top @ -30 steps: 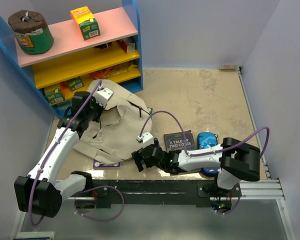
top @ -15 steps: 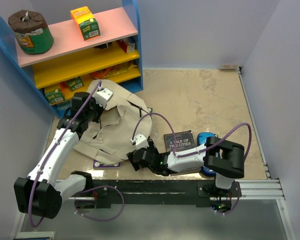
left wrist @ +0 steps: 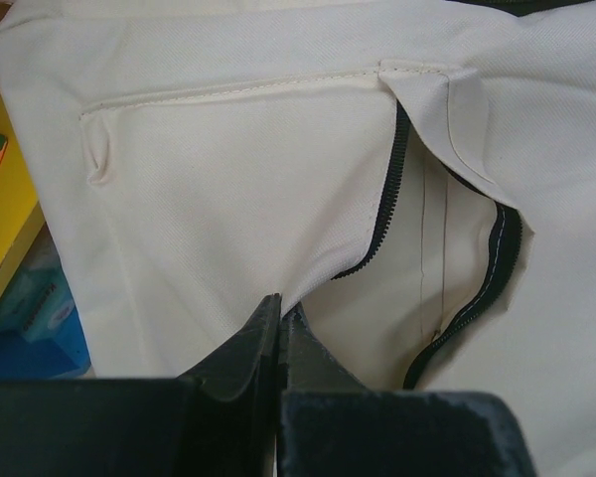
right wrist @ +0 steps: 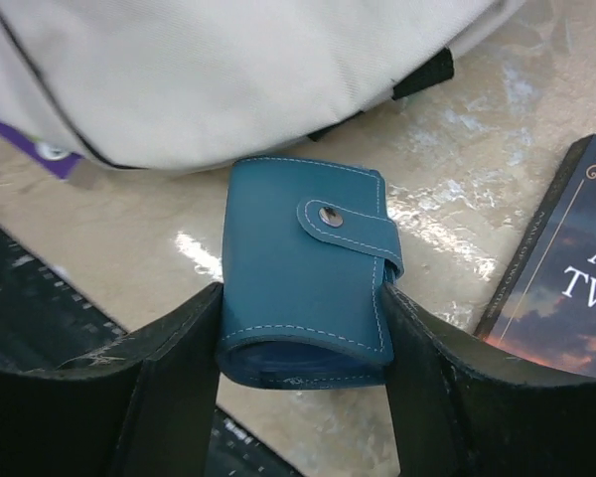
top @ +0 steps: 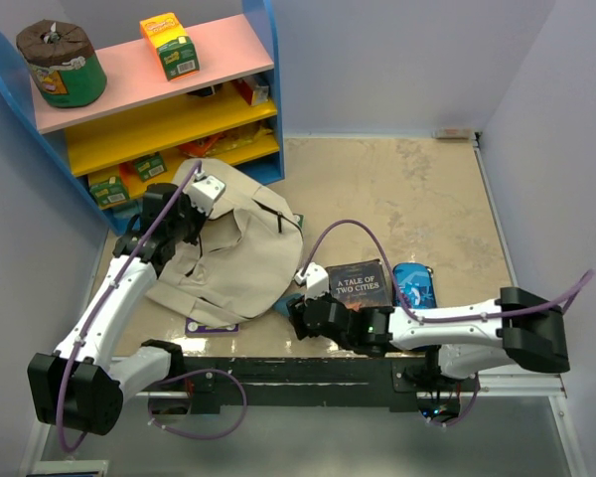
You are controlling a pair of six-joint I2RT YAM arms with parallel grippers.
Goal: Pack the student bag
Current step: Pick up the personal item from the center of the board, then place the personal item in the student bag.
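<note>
**At lower centre of the top view: taking hold before we pack**

Low in the left wrist view, our left gripper [left wrist: 280, 323] is pressed together on a flap of the student bag [left wrist: 228, 179], held up, we judge, so the zippered mouth gapes. Our right gripper [right wrist: 303, 303] pinches the teal wallet [right wrist: 298, 288], pads touching both flanks. The bag lies just beyond it, across the upper left of that wrist view.
</note>
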